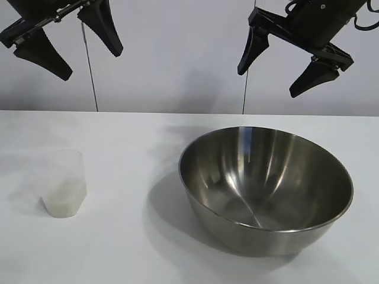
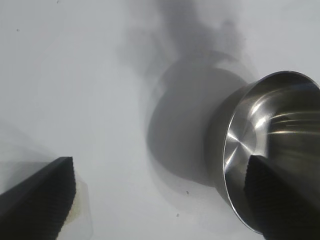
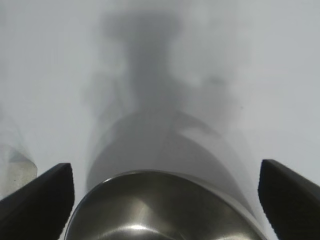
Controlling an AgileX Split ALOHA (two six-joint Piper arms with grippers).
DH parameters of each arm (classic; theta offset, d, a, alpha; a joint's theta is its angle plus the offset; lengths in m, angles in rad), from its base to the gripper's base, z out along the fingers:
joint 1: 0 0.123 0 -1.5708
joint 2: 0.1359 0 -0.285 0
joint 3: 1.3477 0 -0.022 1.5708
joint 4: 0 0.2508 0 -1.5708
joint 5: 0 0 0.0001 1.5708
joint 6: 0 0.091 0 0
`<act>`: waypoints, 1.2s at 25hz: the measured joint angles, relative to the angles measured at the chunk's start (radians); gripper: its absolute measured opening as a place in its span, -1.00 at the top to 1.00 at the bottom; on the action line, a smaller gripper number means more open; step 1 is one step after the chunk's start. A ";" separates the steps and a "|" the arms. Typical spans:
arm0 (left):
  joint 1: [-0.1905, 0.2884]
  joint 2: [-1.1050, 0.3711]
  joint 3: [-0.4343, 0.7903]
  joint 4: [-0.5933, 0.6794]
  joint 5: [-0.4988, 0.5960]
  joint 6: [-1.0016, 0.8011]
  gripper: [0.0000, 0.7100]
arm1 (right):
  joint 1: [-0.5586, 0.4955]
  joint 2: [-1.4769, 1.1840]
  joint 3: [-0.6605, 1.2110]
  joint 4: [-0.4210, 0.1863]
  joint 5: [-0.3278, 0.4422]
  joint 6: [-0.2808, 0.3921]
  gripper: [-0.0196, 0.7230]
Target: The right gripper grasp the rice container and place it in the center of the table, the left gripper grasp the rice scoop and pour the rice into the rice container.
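The rice container (image 1: 266, 177), a large shiny steel bowl, stands empty on the white table (image 1: 118, 136), right of centre. The rice scoop (image 1: 64, 183), a small clear plastic cup, stands upright at the left with white rice (image 1: 61, 204) in its bottom. My left gripper (image 1: 91, 64) hangs open high above the scoop, holding nothing. My right gripper (image 1: 267, 83) hangs open high over the bowl's far side, also holding nothing. The left wrist view shows the left gripper (image 2: 159, 162) open over bare table, with the bowl (image 2: 280, 115) to one side and the scoop (image 2: 82, 205) partly behind a finger. In the right wrist view the right gripper (image 3: 165, 165) straddles the bowl (image 3: 160, 210) from well above.
A plain pale wall with two thin vertical seams (image 1: 90, 71) rises behind the table. The scoop (image 3: 15, 170) shows at the edge of the right wrist view. The bowl casts a dark shadow (image 1: 163, 201) towards the scoop.
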 joint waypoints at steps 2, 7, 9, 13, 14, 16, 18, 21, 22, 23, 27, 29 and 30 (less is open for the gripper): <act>0.000 0.000 0.000 0.000 0.000 0.000 -0.86 | 0.000 0.000 0.000 0.000 0.003 0.000 -0.92; 0.000 0.000 0.000 0.000 0.000 0.000 -0.86 | 0.000 0.000 0.000 0.000 0.004 0.000 -0.92; 0.000 0.000 0.000 0.000 0.000 0.000 -0.86 | 0.000 0.000 0.000 -0.023 0.037 0.000 -0.92; 0.000 0.000 0.000 0.001 0.000 0.000 -0.86 | -0.001 0.000 0.007 -0.145 0.127 0.007 -0.92; 0.000 0.000 0.000 0.001 0.000 0.000 -0.86 | -0.001 -0.001 0.020 -0.168 0.134 0.011 -0.92; 0.000 0.000 0.000 0.001 0.000 0.000 -0.86 | -0.003 -0.002 0.063 -0.201 0.134 0.016 -0.92; 0.000 0.000 0.000 0.001 0.000 0.000 -0.86 | -0.003 -0.002 0.117 -0.210 0.115 0.019 -0.92; 0.000 0.000 0.000 0.001 0.000 0.000 -0.86 | -0.003 -0.002 0.216 -0.204 0.039 0.005 -0.92; 0.000 0.000 0.000 0.001 0.000 0.000 -0.86 | -0.003 -0.002 0.252 -0.196 0.005 -0.005 -0.92; 0.000 0.000 0.000 0.001 0.000 0.000 -0.86 | -0.003 -0.002 0.286 -0.186 -0.027 -0.013 -0.92; 0.000 0.000 0.000 0.001 0.000 0.000 -0.86 | -0.003 -0.002 0.375 -0.169 -0.132 -0.030 -0.92; 0.000 0.000 0.000 0.001 0.000 0.000 -0.86 | -0.003 -0.002 0.402 -0.169 -0.164 -0.032 -0.85; 0.000 0.000 0.000 0.001 0.000 0.000 -0.86 | -0.003 -0.002 0.409 -0.169 -0.175 -0.034 -0.77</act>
